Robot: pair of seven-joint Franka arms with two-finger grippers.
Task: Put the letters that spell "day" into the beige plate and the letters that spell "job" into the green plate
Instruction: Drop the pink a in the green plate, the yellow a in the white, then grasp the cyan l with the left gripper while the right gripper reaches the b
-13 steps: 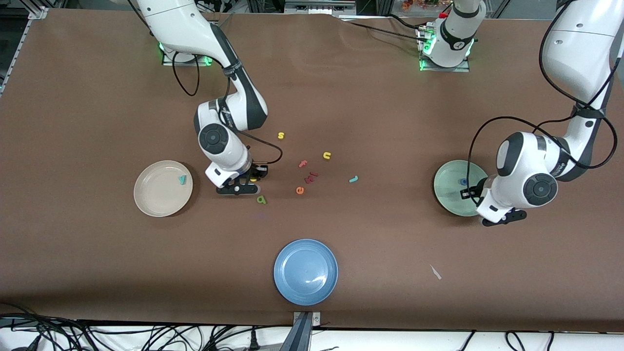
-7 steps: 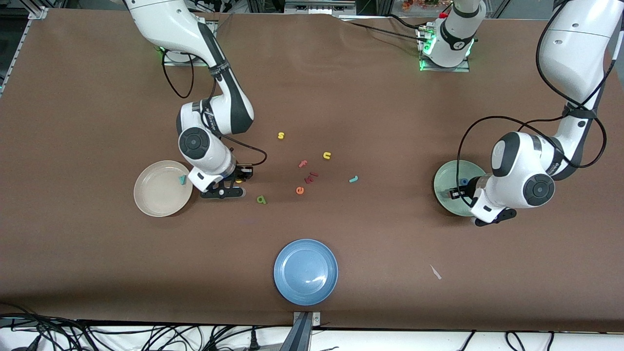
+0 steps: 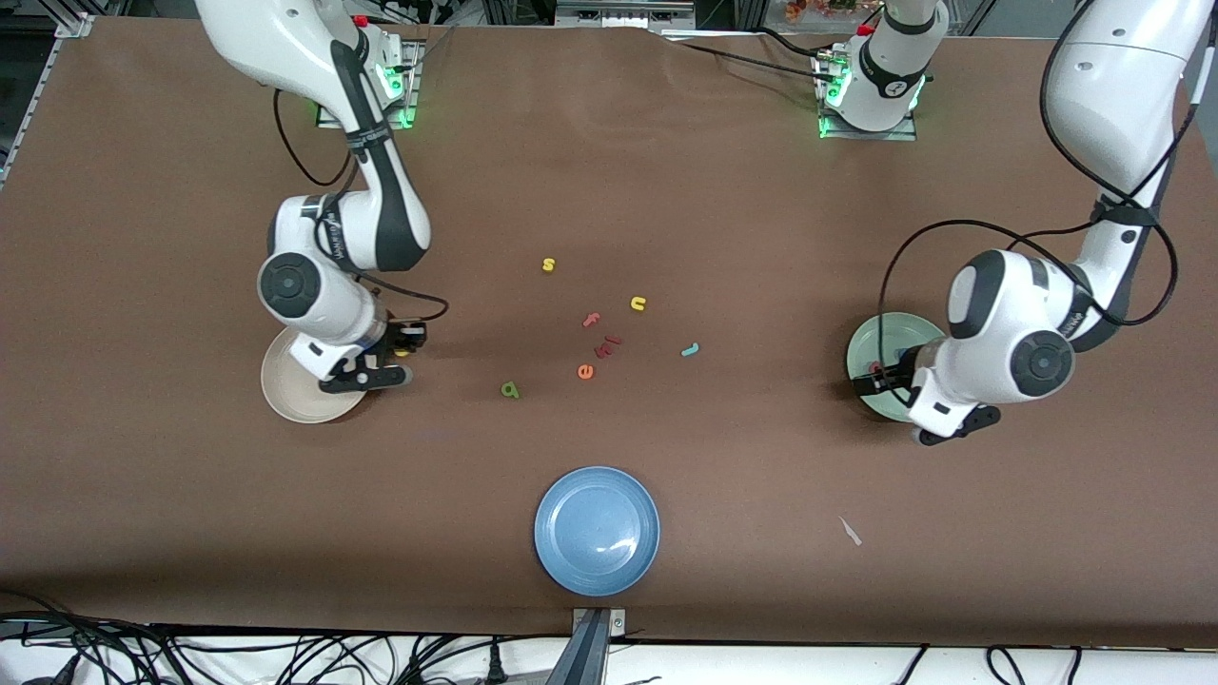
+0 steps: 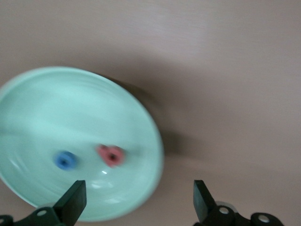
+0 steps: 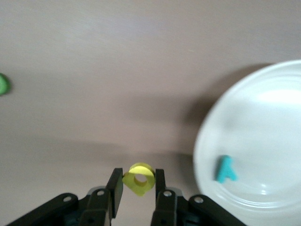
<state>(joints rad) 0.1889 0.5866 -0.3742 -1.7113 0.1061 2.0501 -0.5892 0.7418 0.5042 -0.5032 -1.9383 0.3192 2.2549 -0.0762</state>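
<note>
My right gripper (image 3: 398,350) (image 5: 138,181) is shut on the yellow "d" (image 5: 129,182) and hangs over the table just beside the rim of the beige plate (image 3: 285,398) (image 5: 263,117). The teal "y" (image 5: 225,169) lies in that plate. The olive "a" (image 3: 511,389) and the teal "j" (image 3: 690,349) lie on the table. My left gripper (image 3: 880,382) (image 4: 138,193) is open over the edge of the green plate (image 3: 885,338) (image 4: 70,103). In that plate lie the blue "o" (image 4: 64,160) and the red "b" (image 4: 111,155).
A blue plate (image 3: 597,530) sits near the front edge. Mid-table lie a yellow "s" (image 3: 548,264), a yellow "u" (image 3: 638,303), an orange "f" (image 3: 592,320), an orange "e" (image 3: 585,372) and dark red pieces (image 3: 607,345). A white scrap (image 3: 850,531) lies toward the left arm's end.
The right arm has carried the yellow "d" from among the letters to the beige plate's rim. The left gripper has opened over the green plate, where the red "b" now lies.
</note>
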